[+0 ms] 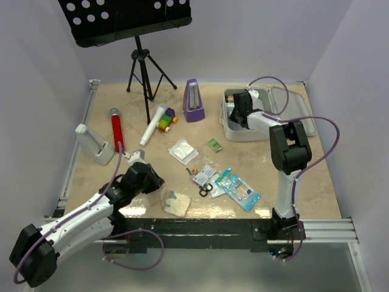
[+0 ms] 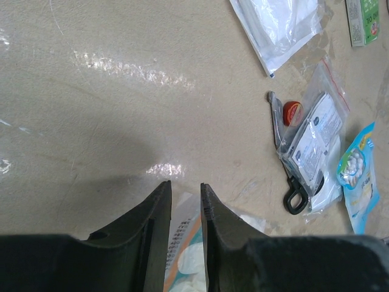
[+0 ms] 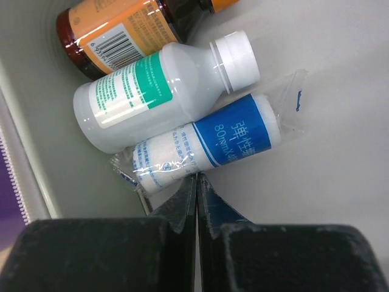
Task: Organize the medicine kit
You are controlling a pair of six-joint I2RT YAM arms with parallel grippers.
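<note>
Right wrist view: your right hand (image 3: 196, 179) is clenched inside the open white rounded-square hinged medicine kit (image 1: 240, 135), far right corner of the beige surface (image 1: 304, 176), tips at a blue-labelled wrapped bandage roll (image 3: 206, 146). Left hand (image 2: 185, 185) released, narrow gap, above a clear glove packet (image 1: 175, 202) by the near edge.
</note>
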